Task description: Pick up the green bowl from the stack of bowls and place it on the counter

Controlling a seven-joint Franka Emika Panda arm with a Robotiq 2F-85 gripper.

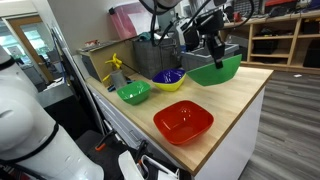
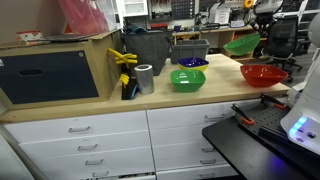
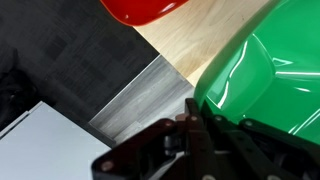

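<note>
Green glossy plastic is clamped between the fingers of the gripper (image 1: 213, 55): in the wrist view the jaws are closed over the rim of the green bowl (image 3: 270, 80), which hangs tilted from them, and both exterior views show it in the air with nothing under its base. Directly below the gripper, the wrist view shows the pale wood of the counter (image 3: 190, 40) ending at its edge, with grey floor (image 3: 60, 50) beyond, so the bowl seems to hang close to the counter's far end rather than over its middle. Just beside the gripper, lower down, sits the stack of bowls (image 1: 168, 80), yellow outside with a dark blue one nested in it, and it is apart from the held bowl. Farther from the gripper a smaller green bowl (image 1: 133, 93) stands past the stack, and a red bowl (image 1: 183, 122) rests well apart toward the near end. By my reading the pick is done, since the bowl is off the stack and firmly held. What is left is to bring it over bare wood, lower it level until it rests, and let go
</note>
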